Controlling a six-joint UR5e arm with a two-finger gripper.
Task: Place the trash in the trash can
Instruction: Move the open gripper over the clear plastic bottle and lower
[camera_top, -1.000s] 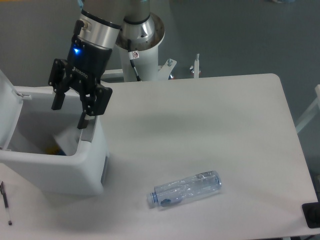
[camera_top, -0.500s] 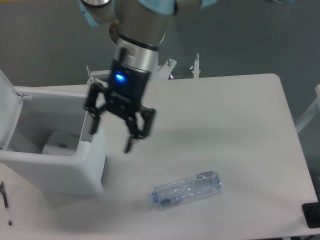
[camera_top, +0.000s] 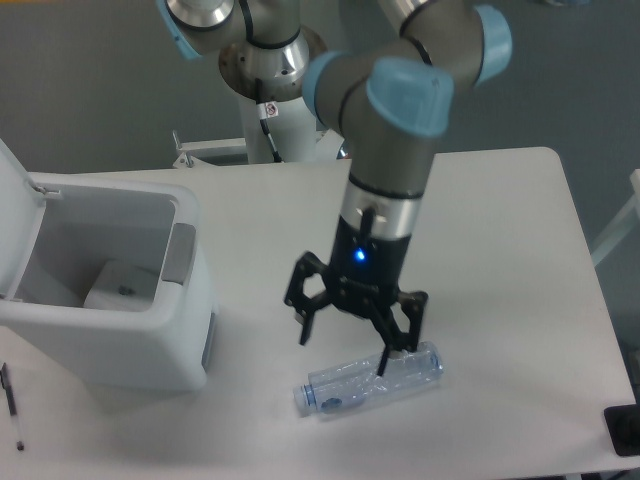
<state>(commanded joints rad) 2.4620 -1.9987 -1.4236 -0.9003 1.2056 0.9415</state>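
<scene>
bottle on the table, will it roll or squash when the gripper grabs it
The bottle lies on its side on the flat table, so a nudge could roll it, though its dents may check that. It looks clear, empty and crushed, so probably light and apt to buckle. The open gripper hovers over it.

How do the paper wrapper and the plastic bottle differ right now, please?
The paper wrapper is white and opaque; the plastic bottle is clear. The wrapper lies inside the trash can; the bottle lies on the table, under the open gripper. Both are crumpled trash.
</scene>
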